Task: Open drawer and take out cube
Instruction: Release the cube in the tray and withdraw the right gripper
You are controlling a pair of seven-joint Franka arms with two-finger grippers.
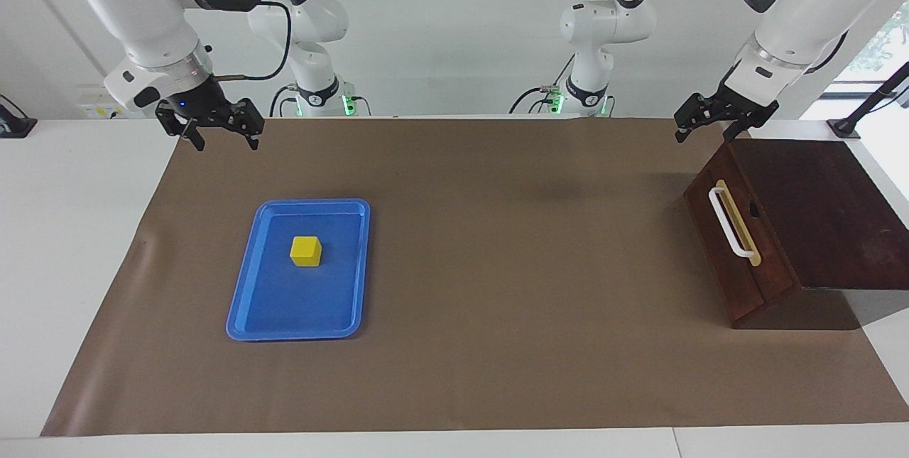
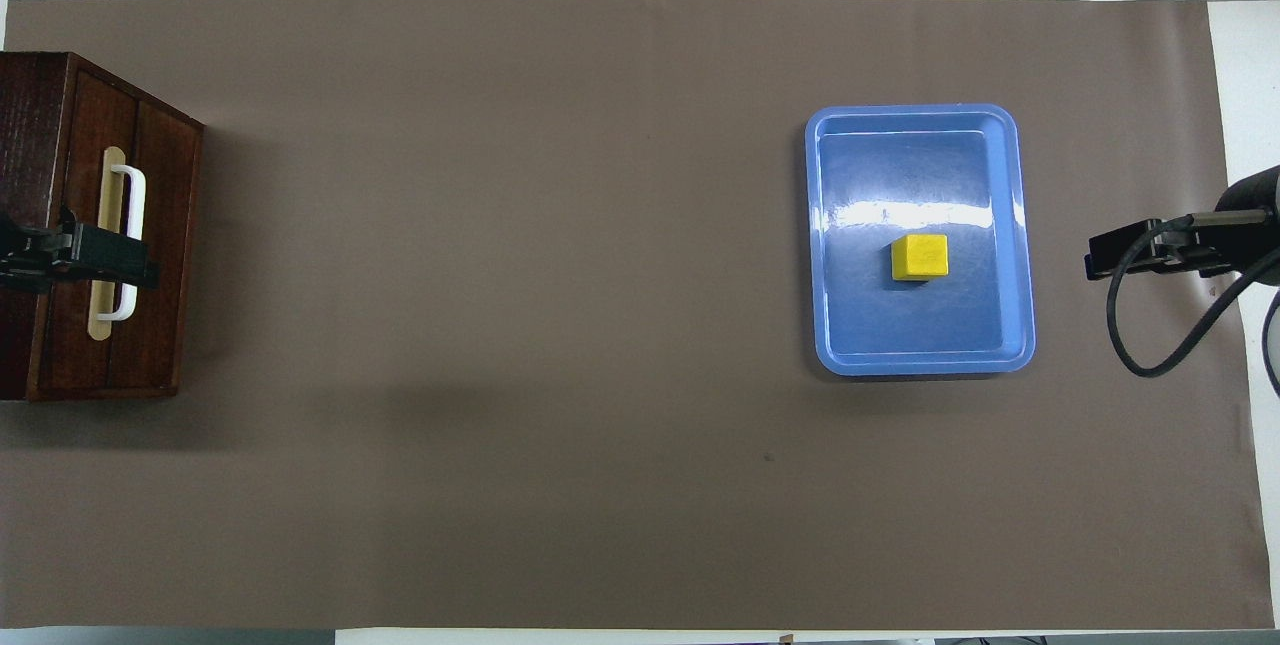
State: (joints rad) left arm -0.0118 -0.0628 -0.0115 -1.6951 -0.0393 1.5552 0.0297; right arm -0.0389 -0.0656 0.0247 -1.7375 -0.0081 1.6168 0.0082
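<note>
The yellow cube [image 1: 306,251] [image 2: 920,257] sits in the blue tray [image 1: 298,334] [image 2: 920,365] toward the right arm's end of the table. The dark wooden drawer [image 1: 717,259] [image 2: 160,225] is shut in its box at the left arm's end, its white handle [image 1: 726,224] showing. My right gripper [image 1: 226,144] [image 2: 1100,260] hangs open and empty in the air over the mat, beside the tray. My left gripper [image 1: 703,135] [image 2: 130,260] is also raised, open and empty, by the box's corner nearest the robots; from overhead it covers part of the handle.
A brown mat [image 1: 497,231] covers most of the white table. The dark box [image 1: 817,209] stands at the mat's edge. The bases [image 1: 312,89] of my two arms stand at the robots' side of the table.
</note>
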